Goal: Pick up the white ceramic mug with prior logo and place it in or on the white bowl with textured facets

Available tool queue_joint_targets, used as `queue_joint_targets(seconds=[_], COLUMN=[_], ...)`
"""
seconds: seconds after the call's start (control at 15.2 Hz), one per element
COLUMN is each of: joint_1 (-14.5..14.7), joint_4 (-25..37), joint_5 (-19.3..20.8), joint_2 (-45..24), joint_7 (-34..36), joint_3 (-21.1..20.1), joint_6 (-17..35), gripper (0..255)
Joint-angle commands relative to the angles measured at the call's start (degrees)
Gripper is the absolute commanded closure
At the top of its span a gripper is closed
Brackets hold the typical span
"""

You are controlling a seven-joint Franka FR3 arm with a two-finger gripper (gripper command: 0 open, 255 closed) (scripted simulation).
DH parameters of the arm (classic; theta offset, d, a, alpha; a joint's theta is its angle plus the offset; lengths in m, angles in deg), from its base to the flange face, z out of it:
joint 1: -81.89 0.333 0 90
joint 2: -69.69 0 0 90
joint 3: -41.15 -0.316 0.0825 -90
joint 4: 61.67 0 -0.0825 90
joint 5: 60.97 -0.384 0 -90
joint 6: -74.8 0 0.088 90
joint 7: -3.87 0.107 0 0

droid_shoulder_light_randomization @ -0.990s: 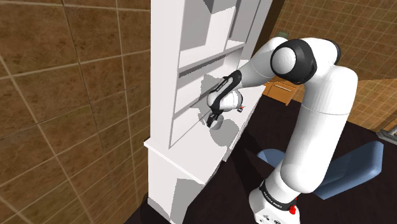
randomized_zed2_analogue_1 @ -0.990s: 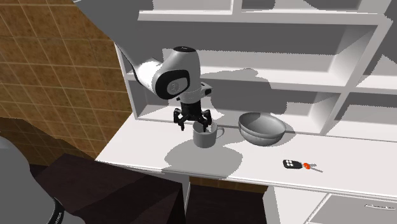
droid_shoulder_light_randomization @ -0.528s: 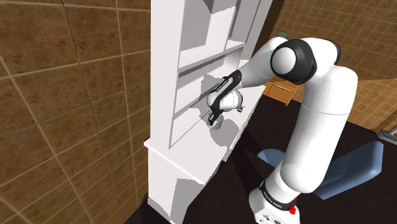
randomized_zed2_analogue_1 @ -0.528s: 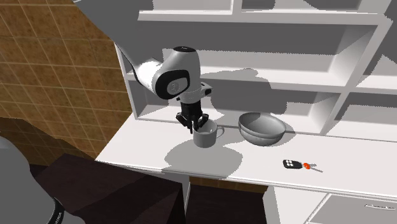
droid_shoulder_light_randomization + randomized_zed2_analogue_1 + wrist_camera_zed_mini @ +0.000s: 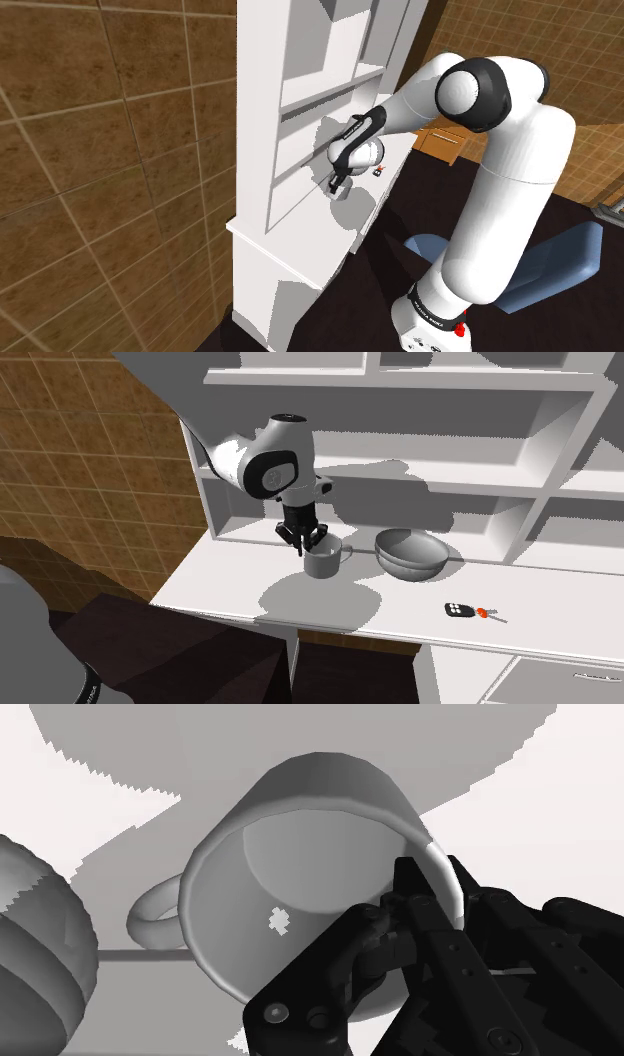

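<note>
Mug (image 5: 322, 563), plain pale grey with a smooth round wall and a loop handle (image 5: 150, 916), sits at the centre of the second exterior view on or just above the white counter (image 5: 215, 592); I cannot tell whether its base touches. The black gripper (image 5: 303, 541) comes down from above, jaws pinching the rim, one finger inside the cup and one outside, seen closely in the wrist view (image 5: 400, 904). The handle points towards the grey bowl (image 5: 410, 556), which is near on the frame's right with a small gap between. A shelf (image 5: 400, 474) stands behind both. Bare counter spreads towards the lower left, and a key fob (image 5: 459, 610) lies near the front edge.
</note>
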Motion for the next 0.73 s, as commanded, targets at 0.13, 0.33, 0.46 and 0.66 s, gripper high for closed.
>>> queue_joint_targets(seconds=[0.13,0.33,0.46,0.66], joint_1=[0.8,1.2,1.4,1.6], joint_4=[0.2,0.3,0.5,0.8], joint_5=[2.4,4.1,5.2,6.7], joint_2=[2.9,5.1,6.6,8.7], joint_7=[1.6,2.8,3.6,4.6], joint_3=[1.2,1.9,2.3,2.7], joint_6=[-2.9,-5.1,-6.6,-8.9], gripper=[255,255,255,255])
